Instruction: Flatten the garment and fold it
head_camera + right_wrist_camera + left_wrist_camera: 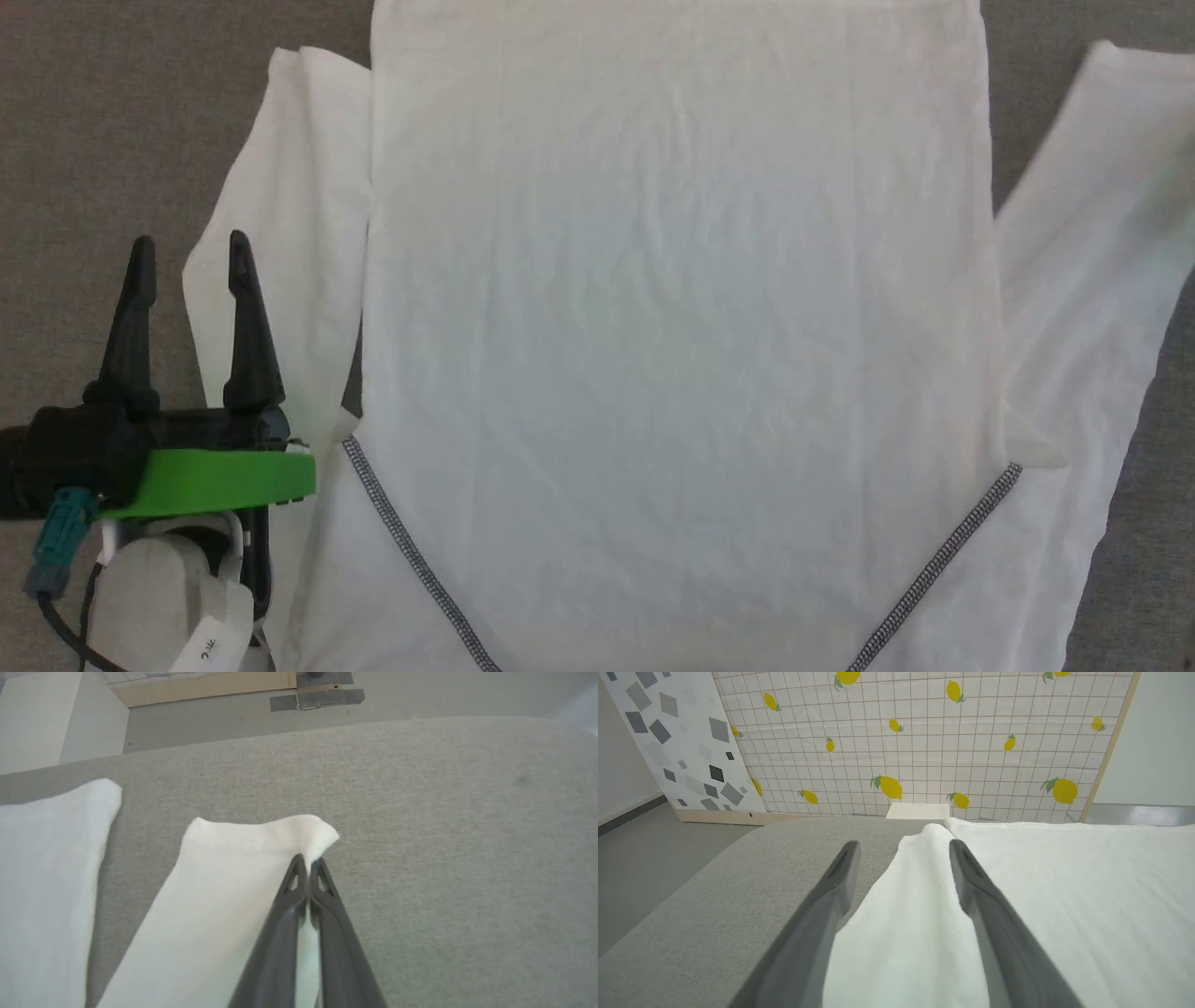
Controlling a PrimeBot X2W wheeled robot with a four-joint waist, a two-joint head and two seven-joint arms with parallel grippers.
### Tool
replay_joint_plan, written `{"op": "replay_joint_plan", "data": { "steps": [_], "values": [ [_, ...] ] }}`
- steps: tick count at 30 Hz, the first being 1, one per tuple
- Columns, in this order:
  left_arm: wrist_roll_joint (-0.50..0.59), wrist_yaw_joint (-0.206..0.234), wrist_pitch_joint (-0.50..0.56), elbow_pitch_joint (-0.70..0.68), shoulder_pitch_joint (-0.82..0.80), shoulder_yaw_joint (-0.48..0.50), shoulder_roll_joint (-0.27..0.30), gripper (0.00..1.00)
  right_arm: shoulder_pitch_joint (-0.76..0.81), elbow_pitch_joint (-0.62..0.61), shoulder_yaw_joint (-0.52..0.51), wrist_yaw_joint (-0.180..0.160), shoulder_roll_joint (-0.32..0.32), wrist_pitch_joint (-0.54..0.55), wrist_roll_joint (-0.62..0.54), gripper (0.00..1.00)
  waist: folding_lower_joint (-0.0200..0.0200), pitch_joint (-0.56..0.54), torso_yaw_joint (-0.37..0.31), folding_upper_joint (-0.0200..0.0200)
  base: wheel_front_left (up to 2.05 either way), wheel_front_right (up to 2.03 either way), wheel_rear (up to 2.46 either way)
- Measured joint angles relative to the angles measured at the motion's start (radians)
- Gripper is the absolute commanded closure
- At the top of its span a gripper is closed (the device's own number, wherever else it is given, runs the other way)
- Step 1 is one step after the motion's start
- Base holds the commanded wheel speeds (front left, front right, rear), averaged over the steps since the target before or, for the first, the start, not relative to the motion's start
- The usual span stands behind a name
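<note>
Grey surface (93, 140), lemon-print screen (924, 742) beyond garment (1064, 882)

Grey fabric table (714, 896), bright even light, no hard shadows.

I'm looking past the table's far edge now. A lemon-print grid panel (924, 742) stands right behind it, wood-trimmed down one side, and a small white box (917, 811) sits at that edge. Off the table's far left corner I've got a second panel with grey diamond shapes (682, 742), and behind its far right corner a plain pale wall (1157, 742). Smooth grey floor (640, 858) runs along the table's left side. On my right wrist feed, beyond the table, there's a tan board (205, 688) and a white box (46, 718).
</note>
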Motion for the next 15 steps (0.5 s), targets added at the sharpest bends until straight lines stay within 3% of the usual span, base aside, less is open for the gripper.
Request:
{"op": "replay_joint_plan", "data": {
  "steps": [6, 15],
  "values": [
    [0.007, 0.003, 0.000, -0.005, 0.076, 0.041, -0.023, 0.00, 0.235, -0.129, -0.154, 0.000, -0.086, 0.008, 0.089, 1.00, -0.0001, -0.103, -0.014, 0.0000, 0.00, 0.00, 0.00],
    [0.008, 0.011, 0.000, -0.027, 0.181, 0.085, -0.044, 0.00, 0.453, -0.181, -0.374, 0.000, -0.116, 0.000, 0.129, 1.00, -0.0002, -0.248, -0.055, 0.0000, 0.00, 0.00, 0.00]
  ]
}}
